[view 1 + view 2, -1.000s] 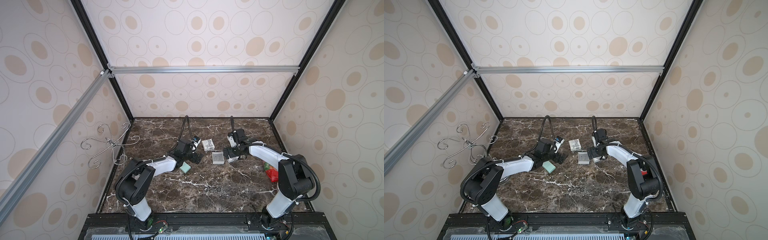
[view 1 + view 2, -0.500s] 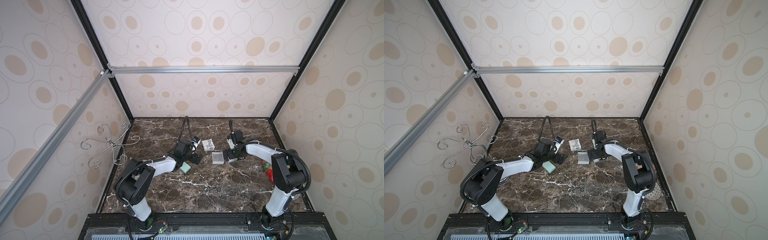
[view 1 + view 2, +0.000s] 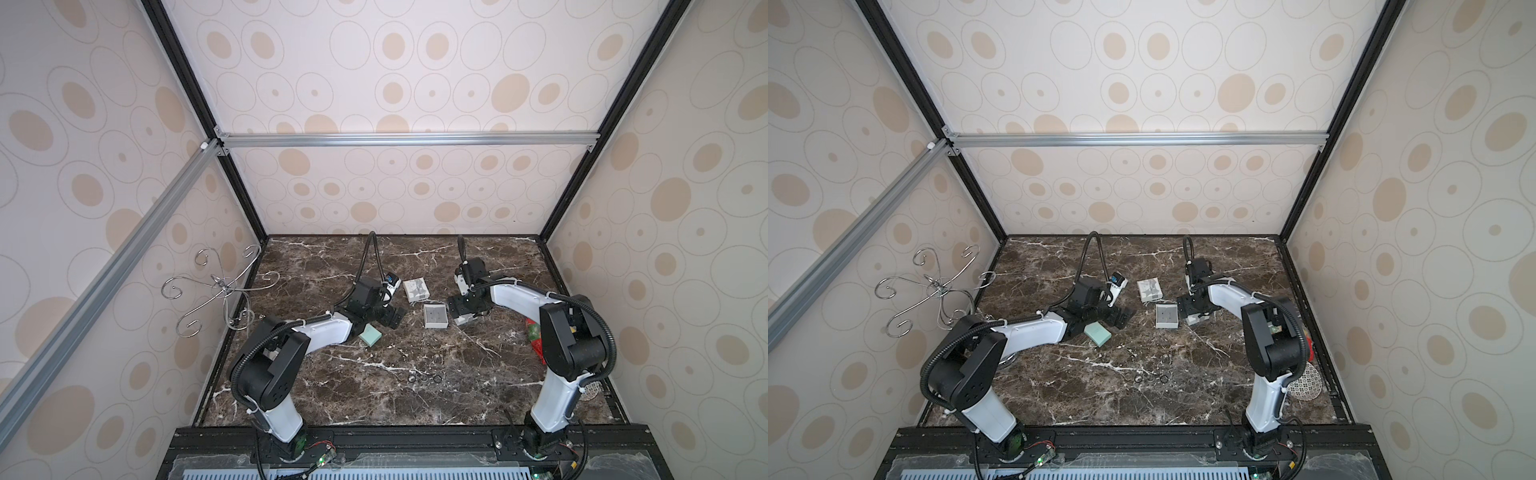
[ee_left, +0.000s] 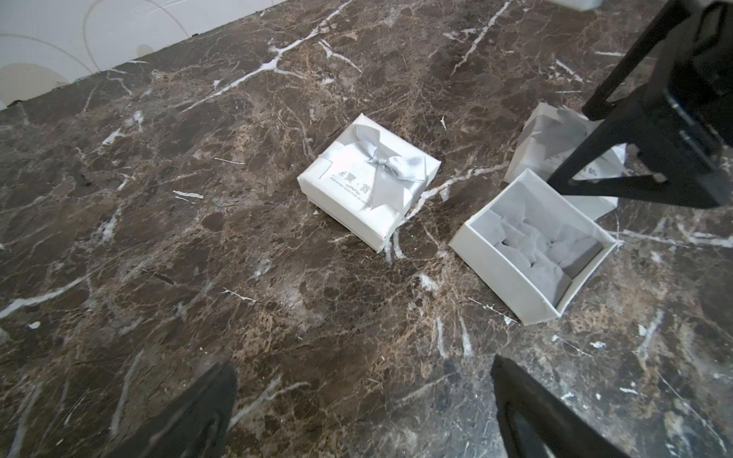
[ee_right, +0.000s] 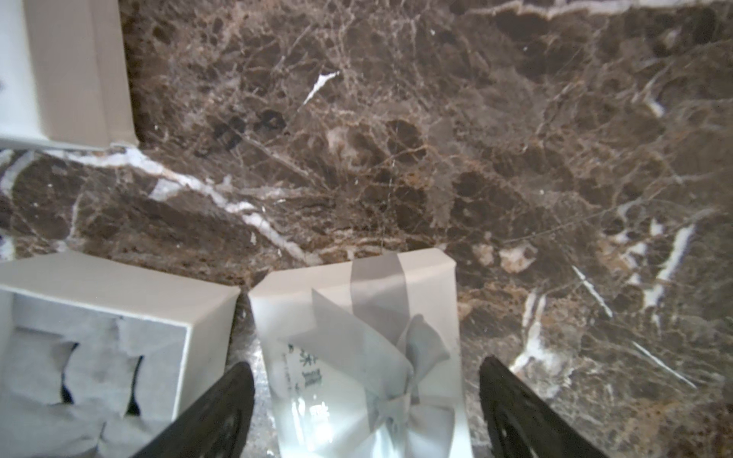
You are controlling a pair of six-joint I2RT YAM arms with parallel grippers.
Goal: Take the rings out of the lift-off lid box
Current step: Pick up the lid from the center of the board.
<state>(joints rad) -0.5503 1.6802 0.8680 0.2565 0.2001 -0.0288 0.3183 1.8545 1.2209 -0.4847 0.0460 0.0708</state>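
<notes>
1. The right fingers [image 5: 226,408] stand wide apart, one on each side of a white square cardboard lid tied with a grey satin bow [image 5: 424,301]. A gap shows beside the lid, so they appear to grip nothing.
2. The left fingers [image 4: 531,400] are spread fully, with only bare stone between them. They are empty.
3. Just beside the lid sits the open white cardboard base of the lift-off lid box [image 5: 119,277]. The slits in its grey foam insert look empty, and no ring shows in it from either wrist view.
4. A second white square box with a grey bow [image 4: 357,186] sits near the base with its lid on. What it holds is hidden.
5. The three tiny dark metal rings [image 3: 424,378] lie in a short row on the dark brown marble counter [image 3: 332,399]. They are well apart from the open base, toward the front edge between the two arms.
6. Farther out, a small mint-green box [image 3: 370,336] rests beside the left arm, and a curly silver wire stand [image 3: 220,286] is at the left wall.
7. Judging by this, the rings are out and the main work looks done. What is left seems only tidying, perhaps putting the lid back on, and the right fingers are placed for that.
</notes>
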